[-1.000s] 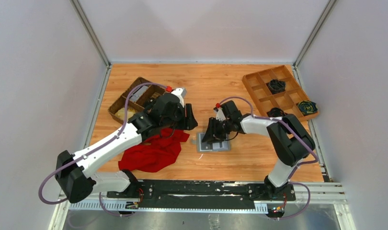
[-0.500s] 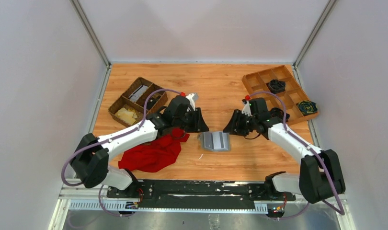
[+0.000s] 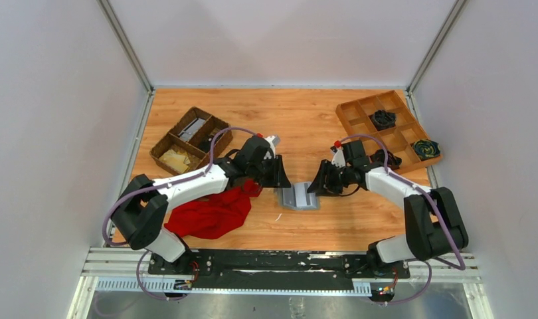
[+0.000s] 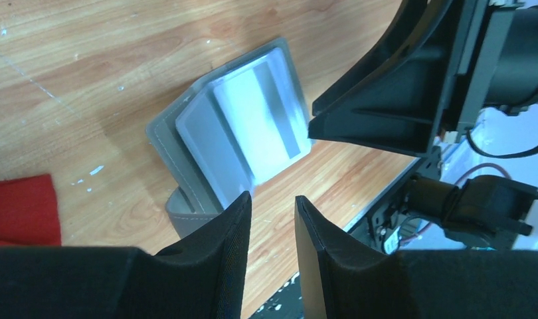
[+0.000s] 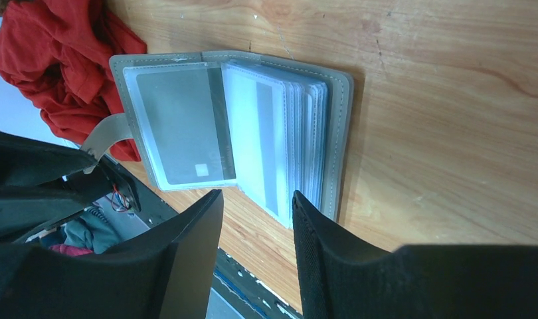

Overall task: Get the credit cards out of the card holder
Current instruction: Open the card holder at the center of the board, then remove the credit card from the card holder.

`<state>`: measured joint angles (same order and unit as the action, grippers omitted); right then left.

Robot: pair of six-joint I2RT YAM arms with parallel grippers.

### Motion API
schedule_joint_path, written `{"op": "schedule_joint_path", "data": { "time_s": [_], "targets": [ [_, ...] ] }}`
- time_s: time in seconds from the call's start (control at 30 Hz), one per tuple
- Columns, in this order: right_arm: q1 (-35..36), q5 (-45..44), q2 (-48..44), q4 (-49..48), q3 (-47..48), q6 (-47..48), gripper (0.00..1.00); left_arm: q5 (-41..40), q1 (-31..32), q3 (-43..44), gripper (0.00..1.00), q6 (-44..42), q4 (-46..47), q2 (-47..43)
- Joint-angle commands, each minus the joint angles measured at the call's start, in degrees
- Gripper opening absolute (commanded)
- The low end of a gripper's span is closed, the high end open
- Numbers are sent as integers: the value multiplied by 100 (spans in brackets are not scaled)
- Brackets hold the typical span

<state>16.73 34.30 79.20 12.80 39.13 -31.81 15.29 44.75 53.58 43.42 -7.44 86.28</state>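
Top view, holder: the small flat grey bifold card holder (image 3: pixel 298 197) lies opened on the wooden counter (image 3: pixel 299 113), between my two arms and just right of the crumpled red cloth (image 3: pixel 210 212)
Top view, hands: my left hand (image 3: pixel 279 181) sits at the holder's left edge and my right hand (image 3: pixel 316 187) at its right edge; from up here I cannot tell whether either one touches it
Left wrist, hand: fingers parted a little with nothing between them, poised over the holder's near corner by its grey side tab (image 4: pixel 190 216)
Left wrist, cards: the thin flat pale-grey credit cards (image 4: pixel 243 123) show through clear sleeves (image 4: pixel 279 100), one with a darker stripe
Right wrist, hand: fingers spread and empty, hanging over the lower edge of the sleeve stack
Right wrist, cards: one card fills the left-hand sleeve; more sit in the fanned stack on the right half, count unclear
Done, I judge: the holder is open and the cards are exposed
Left, I judge: everything else; I see no card out on the counter, so each one is yet to be pulled
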Motion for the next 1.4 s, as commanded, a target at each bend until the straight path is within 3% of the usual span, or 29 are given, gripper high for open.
{"op": "schedule_joint_path", "data": {
  "time_s": [0.0, 0.63, 0.87, 1.37],
  "targets": [
    [-38, 374, 227, -254, -143, 26, 47, 36, 16, -200, 34, -193, -85, 199],
    [106, 1020, 557, -844, -302, -159, 47, -189, 16, -426, 34, -220, 10, 350],
    [111, 678, 548, -793, -345, -232, 48, -214, 12, -469, 35, -228, 15, 335],
    [295, 1754, 677, -1875, -102, -903, 47, -379, 7, -359, 36, -267, -279, -92]
  ]
}}
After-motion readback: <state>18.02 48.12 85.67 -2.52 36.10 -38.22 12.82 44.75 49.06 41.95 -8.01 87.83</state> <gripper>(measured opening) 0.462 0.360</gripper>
